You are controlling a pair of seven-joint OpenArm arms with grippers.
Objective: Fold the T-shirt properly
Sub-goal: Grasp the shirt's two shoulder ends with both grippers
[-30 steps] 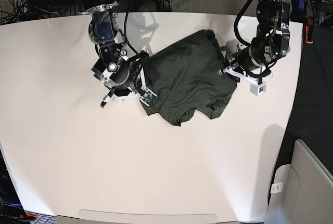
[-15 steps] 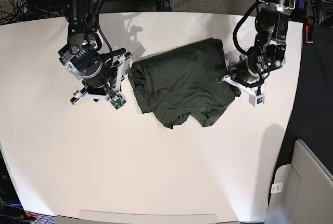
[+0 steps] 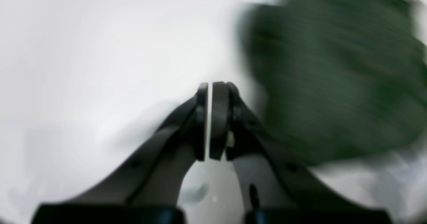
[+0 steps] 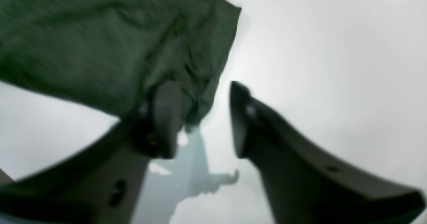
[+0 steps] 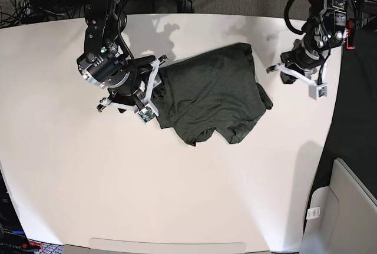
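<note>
1. Shirt (image 5: 209, 92) lies bunched mid-table (image 5: 88, 195), only loosely folded
2. Left gripper (image 3: 209, 120) pinched together on nothing, clear of the shirt's far side
3. Right gripper (image 4: 200, 119) has jaws apart well above the shirt's edge, no finger against cloth, nothing clamped
4. Risk: closing here grabs nothing, so a pull leaves the whole bundle where it is

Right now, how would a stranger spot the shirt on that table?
Find the big white table under the two arms. Near its far middle lies the T-shirt, a rumpled dark olive-green bundle. It is the only cloth there, between the right gripper and the left gripper.
</note>
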